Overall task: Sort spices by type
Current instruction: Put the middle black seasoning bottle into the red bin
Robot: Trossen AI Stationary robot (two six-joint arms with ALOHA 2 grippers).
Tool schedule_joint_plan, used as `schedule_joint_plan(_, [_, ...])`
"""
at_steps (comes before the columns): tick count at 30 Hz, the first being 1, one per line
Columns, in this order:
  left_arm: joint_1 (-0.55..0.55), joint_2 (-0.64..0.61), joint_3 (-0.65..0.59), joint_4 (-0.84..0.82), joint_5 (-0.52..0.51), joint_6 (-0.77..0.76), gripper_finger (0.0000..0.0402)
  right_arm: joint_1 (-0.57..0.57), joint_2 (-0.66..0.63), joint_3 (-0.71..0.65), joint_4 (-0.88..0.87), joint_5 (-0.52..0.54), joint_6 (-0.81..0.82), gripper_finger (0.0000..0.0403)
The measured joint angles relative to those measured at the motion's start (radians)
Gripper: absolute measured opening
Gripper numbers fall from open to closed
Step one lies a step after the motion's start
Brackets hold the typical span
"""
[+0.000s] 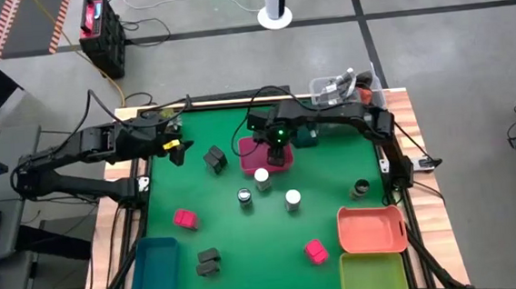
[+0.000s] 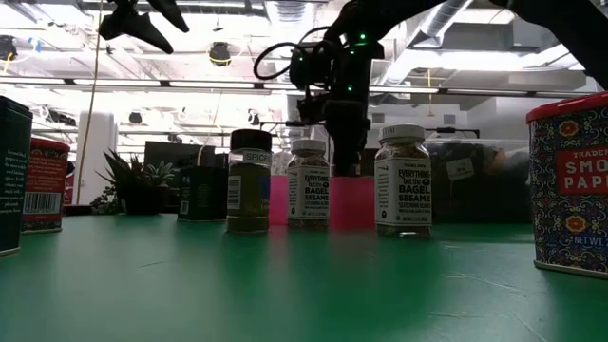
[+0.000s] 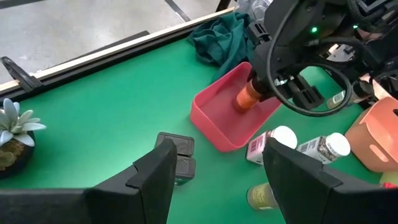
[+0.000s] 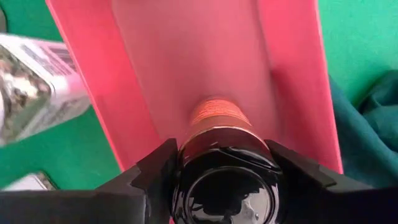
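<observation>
My right gripper (image 1: 279, 145) reaches down into the pink tray (image 1: 256, 147) at the table's far middle, shut on a dark-capped jar with an orange label (image 3: 249, 98). My left gripper (image 3: 217, 180) hangs open and empty above the table's far left (image 1: 174, 148). On the green mat stand two white-capped jars (image 1: 262, 176) (image 1: 293, 198), a dark-lidded jar (image 1: 244, 196) and a brown jar (image 1: 361, 188). Pink packets (image 1: 186, 219) (image 1: 315, 251) and dark grey boxes (image 1: 214, 158) (image 1: 209, 262) lie around them. My right gripper pinches the jar by its black cap (image 4: 227, 180), one finger (image 4: 155, 174) on each side. The fingers come from above, pointing down. The jar is upright with its orange body (image 4: 214, 112) down inside the pink tray; I cannot tell whether its base touches the tray floor.
A blue tray (image 1: 154, 266) sits at the near left, an orange tray (image 1: 371, 228) and a green tray (image 1: 374, 273) at the near right. A teal cloth (image 3: 221, 37) lies beyond the pink tray, and a clear tub (image 1: 345, 84) stands at the far right corner.
</observation>
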Motion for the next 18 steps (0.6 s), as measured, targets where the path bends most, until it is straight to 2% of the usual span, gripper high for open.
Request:
schedule_joint_plan(10, [0.000, 0.000, 0.000, -0.001, 0.000, 0.027, 0.0229, -0.001, -0.003, 0.000, -0.027, -0.008, 0.000, 0.0245])
schedule_joint_plan(18, [0.000, 0.000, 0.000, -0.001, 0.000, 0.027, 0.0229, -0.017, -0.003, 0.000, -0.072, -0.035, -0.008, 0.0323])
